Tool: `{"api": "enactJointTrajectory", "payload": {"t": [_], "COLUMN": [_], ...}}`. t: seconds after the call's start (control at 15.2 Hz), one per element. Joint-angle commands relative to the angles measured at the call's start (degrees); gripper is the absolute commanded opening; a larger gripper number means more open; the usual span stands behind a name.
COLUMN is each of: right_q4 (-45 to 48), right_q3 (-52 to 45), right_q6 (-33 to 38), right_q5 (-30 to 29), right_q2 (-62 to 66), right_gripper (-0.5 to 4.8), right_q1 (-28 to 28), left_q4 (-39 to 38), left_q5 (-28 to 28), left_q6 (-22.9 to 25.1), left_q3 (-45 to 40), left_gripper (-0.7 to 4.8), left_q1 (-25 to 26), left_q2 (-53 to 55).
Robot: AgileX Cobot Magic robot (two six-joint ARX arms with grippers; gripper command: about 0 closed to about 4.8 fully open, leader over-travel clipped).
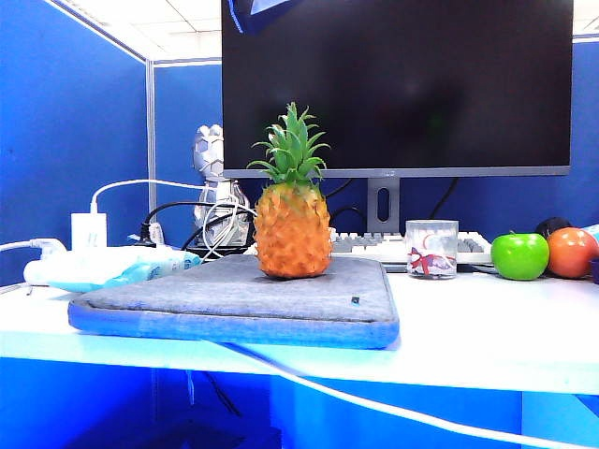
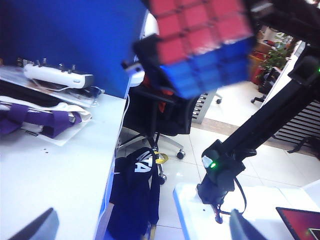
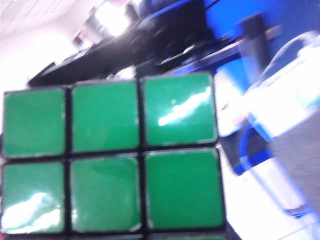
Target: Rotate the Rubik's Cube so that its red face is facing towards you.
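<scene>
The Rubik's Cube [image 2: 200,45] hangs in the air in the left wrist view, showing its red face [image 2: 192,25] and, beside it, a blue face [image 2: 212,70]. Black fingers [image 2: 144,52] of my right gripper [image 2: 205,37] press on its opposite sides, so that gripper is shut on it. In the right wrist view the cube's green face [image 3: 110,160] fills most of the picture and hides the jaws. My left gripper [image 2: 141,227] is open and empty, well short of the cube. The cube does not appear in the exterior view, only a bit of an arm at the top edge.
A plastic pineapple [image 1: 292,220] stands on a grey pad [image 1: 234,299] before a monitor [image 1: 398,84], with a keyboard [image 1: 374,245], glass cup [image 1: 431,248] and green apple [image 1: 519,255]. The left wrist view shows the right arm [image 2: 250,130], a white table [image 2: 50,175] and an office chair [image 2: 160,115].
</scene>
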Motion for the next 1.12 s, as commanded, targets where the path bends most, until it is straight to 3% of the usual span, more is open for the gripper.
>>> {"api": "enactJointTrajectory", "payload": {"t": [0.07,0.2,0.39,0.52,0.59,0.66,0.79,1.12], "right_q4": [0.09,-0.13,-0.68,0.50,0.63,1.44,4.17,8.37], "right_q3": [-0.04,-0.13,-0.13,-0.09,-0.09,-0.13,-0.13,-0.11], "right_q6": [-1.70,-1.70,-1.95,-1.92,-3.26,-3.41,-2.73,-0.11], "right_q5": [-1.51,-1.53,0.31,13.60,17.42,21.22,34.25,52.87], "right_q2": [-0.09,0.00,0.00,0.31,0.92,1.90,5.79,20.48], "right_gripper": [0.17,0.17,0.18,0.17,0.17,0.17,0.11,0.08], "right_q1": [5.79,9.79,10.38,10.23,10.23,10.23,10.23,10.23], "left_q4": [-0.07,-0.09,-0.11,-0.11,-0.13,-0.15,0.04,-0.68], "left_q5": [0.31,1.40,1.33,-0.46,-1.79,-4.11,-8.76,-10.69], "left_q6": [-0.57,-0.76,-1.03,-1.40,-1.46,-2.10,-2.25,-2.58], "left_q3": [0.26,0.28,0.28,0.28,0.28,0.28,0.26,0.26], "left_gripper": [4.79,4.79,4.79,4.79,4.79,4.79,4.79,4.79], "left_q1": [-0.15,-1.05,-1.51,-1.49,-1.51,-1.51,-2.21,-2.21], "left_q2": [-0.28,-0.28,-0.28,-0.31,-0.31,-0.28,-0.28,-0.28]}}
